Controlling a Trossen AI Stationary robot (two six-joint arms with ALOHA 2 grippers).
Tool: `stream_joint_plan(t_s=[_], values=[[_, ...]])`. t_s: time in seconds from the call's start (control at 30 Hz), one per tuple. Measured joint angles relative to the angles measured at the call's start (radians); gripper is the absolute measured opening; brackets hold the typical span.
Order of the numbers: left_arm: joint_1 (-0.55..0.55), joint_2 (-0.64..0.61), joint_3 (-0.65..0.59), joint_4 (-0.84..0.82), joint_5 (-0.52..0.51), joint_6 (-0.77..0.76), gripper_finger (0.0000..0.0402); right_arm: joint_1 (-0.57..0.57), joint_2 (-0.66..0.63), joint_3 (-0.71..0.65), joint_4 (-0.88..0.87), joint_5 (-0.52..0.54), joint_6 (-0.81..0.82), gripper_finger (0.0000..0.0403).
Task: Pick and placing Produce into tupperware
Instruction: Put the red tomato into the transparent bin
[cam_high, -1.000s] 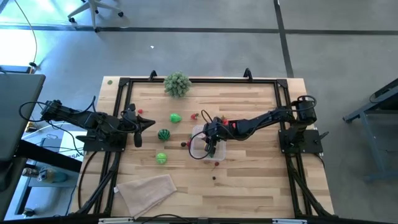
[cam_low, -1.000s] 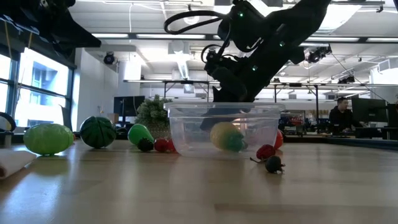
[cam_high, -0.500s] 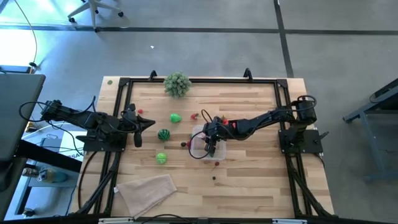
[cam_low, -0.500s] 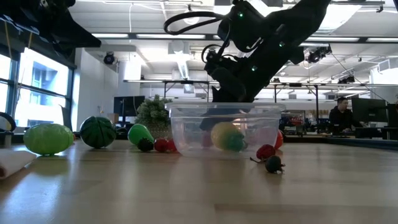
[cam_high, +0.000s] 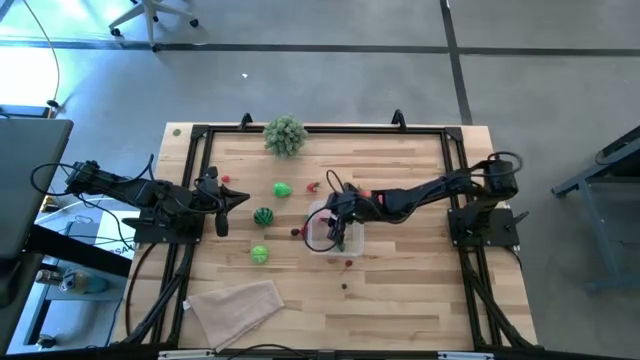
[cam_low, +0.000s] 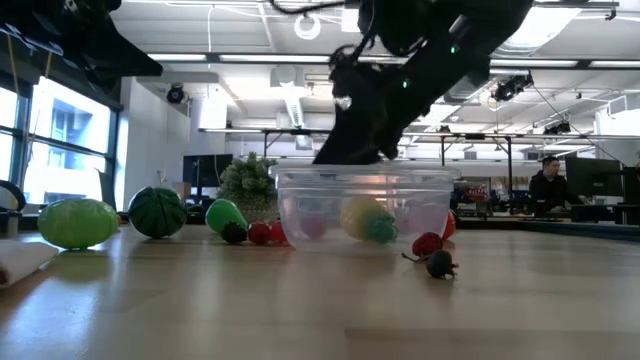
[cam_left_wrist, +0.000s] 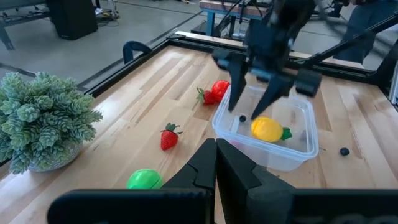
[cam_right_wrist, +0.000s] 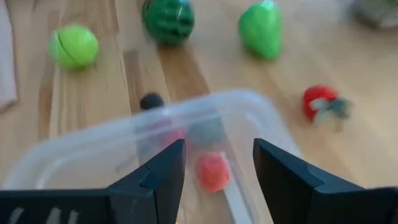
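Now that the right gripper (cam_right_wrist: 214, 163) has lifted, fingers spread, a red berry (cam_right_wrist: 212, 172) (just dropped) lies in the tupperware (cam_right_wrist: 261, 118); more produce awaits.

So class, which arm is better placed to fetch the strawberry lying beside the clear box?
The right. Its open hand hangs empty over the clear box, near the strawberry. The left hand waits shut at the table's left edge.

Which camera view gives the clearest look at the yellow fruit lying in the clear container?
The left wrist view: the yellow fruit shows unobstructed from above inside the clear container, below the right hand. The low view shows it only through the wall. In the high and right wrist views I cannot make it out.
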Motion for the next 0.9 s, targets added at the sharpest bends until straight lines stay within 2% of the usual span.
stream_joint_plan(t_s=[0.13,0.2,0.37,0.5,0.6,0.8,0.9], values=[[0.0,0.0,0.0,0.0,0.0,0.0,0.0001,0.0,-0.11,0.0,-0.088,0.087,0.019,0.0181],[0.0,0.0,0.0,0.001,0.0,0.0,0.0001,0.0,-0.174,0.0,-0.152,0.132,0.083,0.0181],[0.0,0.0,0.0,0.001,0.0,0.0,0.0001,0.0,-0.323,0.002,-0.428,0.253,0.437,0.0181],[0.0,0.0,0.0,0.0,0.0,0.0,0.0001,-0.002,-0.377,0.002,-0.717,0.337,0.732,0.0181],[0.0,0.0,0.0,0.0,0.0,0.0,0.0001,-0.013,-0.367,0.001,-0.834,0.315,0.873,0.0181],[0.0,0.0,0.0,0.001,0.0,0.0,0.0001,-0.054,-0.321,0.001,-0.889,0.263,1.029,0.0181],[0.0,0.0,0.0,0.0,0.0,0.0,0.0001,-0.077,-0.299,0.001,-0.888,0.234,1.048,0.0181]])
